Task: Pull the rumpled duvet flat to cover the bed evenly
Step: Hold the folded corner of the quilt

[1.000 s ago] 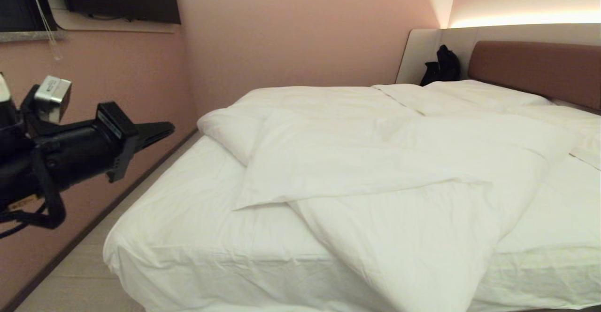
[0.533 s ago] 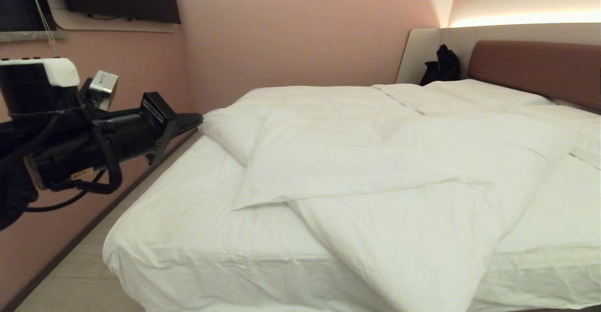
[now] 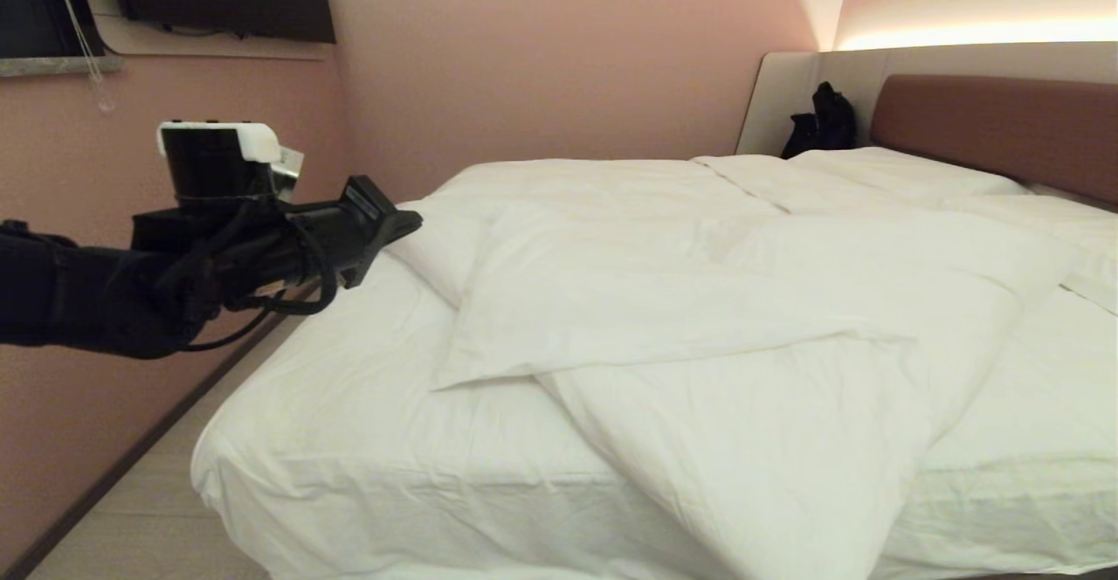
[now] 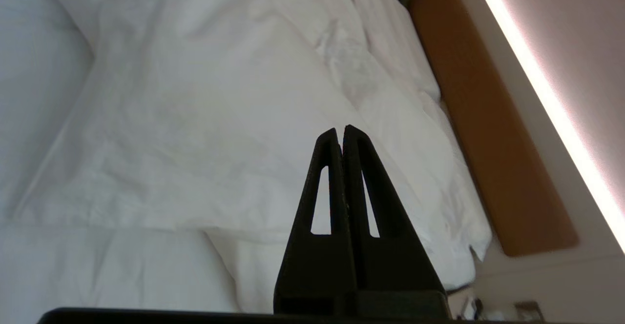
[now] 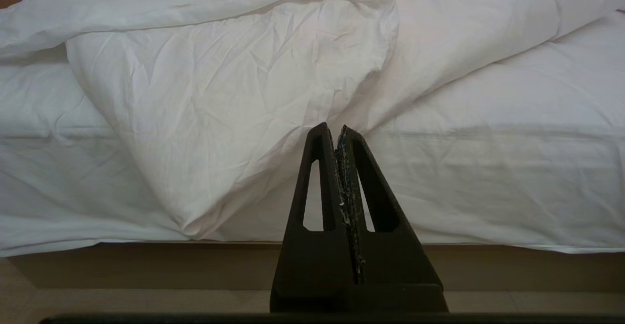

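Looks like the reach-in step: left gripper [image 3: 410,224], fingers pressed together and holding nothing, sits at frame left by the duvet [image 3: 699,300] bunched mid-frame on the bed [image 3: 349,440], so next it needs to open and grab that corner.

Duvet [image 3: 699,318] bunched across bed [image 3: 349,440] middle; left gripper [image 3: 410,224] beside its left corner

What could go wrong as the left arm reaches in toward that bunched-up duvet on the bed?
The left gripper is shut and empty, its tip close to the duvet fold at the far left corner; unless it opens, it may only push the fabric. The duvet lies diagonally, one corner hanging over the bed foot, so a one-sided pull could drag more off. The right gripper, shut and low by the foot, would not steady it.
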Tool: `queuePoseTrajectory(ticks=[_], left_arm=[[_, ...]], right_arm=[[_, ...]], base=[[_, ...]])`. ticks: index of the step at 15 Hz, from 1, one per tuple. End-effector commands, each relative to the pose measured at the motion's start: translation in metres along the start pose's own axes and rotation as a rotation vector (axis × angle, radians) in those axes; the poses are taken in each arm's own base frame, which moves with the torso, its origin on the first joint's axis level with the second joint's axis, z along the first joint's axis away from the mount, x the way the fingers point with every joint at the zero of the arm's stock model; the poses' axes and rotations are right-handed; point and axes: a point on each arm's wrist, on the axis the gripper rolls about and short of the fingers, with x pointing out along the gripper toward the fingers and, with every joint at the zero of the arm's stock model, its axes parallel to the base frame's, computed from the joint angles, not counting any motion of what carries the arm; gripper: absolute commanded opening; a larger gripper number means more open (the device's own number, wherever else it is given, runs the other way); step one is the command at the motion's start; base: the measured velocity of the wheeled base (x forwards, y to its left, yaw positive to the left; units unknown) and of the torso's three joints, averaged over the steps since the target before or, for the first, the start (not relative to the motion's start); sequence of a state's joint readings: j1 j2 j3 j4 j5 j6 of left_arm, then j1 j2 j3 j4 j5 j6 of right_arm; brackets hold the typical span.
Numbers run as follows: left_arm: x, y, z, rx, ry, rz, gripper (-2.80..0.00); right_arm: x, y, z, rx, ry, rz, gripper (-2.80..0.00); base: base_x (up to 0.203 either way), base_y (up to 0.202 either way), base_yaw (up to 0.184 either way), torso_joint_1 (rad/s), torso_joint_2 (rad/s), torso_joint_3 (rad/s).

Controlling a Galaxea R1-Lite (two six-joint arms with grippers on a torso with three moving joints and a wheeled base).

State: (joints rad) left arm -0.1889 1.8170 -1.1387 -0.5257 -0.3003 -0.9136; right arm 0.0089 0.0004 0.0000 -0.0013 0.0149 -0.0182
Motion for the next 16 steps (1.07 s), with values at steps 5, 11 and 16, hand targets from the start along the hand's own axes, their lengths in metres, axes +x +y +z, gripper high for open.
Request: queuePoseTrajectory(ticks=[5,11,16], left_arm=[[0.046,0.037,-0.012,-0.035,0.051,0.106,-2.8],[0.07,0.055,-0.04,-0.04,0.115,0.163,-2.8],[0.075,0.06,-0.054,-0.025,0.155,0.177,-2.8]], right_arm=[[0.0,0.0,0.0,0.001,0.001,0.001,-2.8],[0.0,0.0,0.0,0.001,0.001,0.001,-2.8],[0.0,0.0,0.0,0.001,0.001,0.001,-2.8]], base=[[0.0,0.0,0.0,0.0,0.0,0.0],[0.0,0.0,0.0,0.0,0.0,0.0],[0.0,0.0,0.0,0.0,0.0,0.0]])
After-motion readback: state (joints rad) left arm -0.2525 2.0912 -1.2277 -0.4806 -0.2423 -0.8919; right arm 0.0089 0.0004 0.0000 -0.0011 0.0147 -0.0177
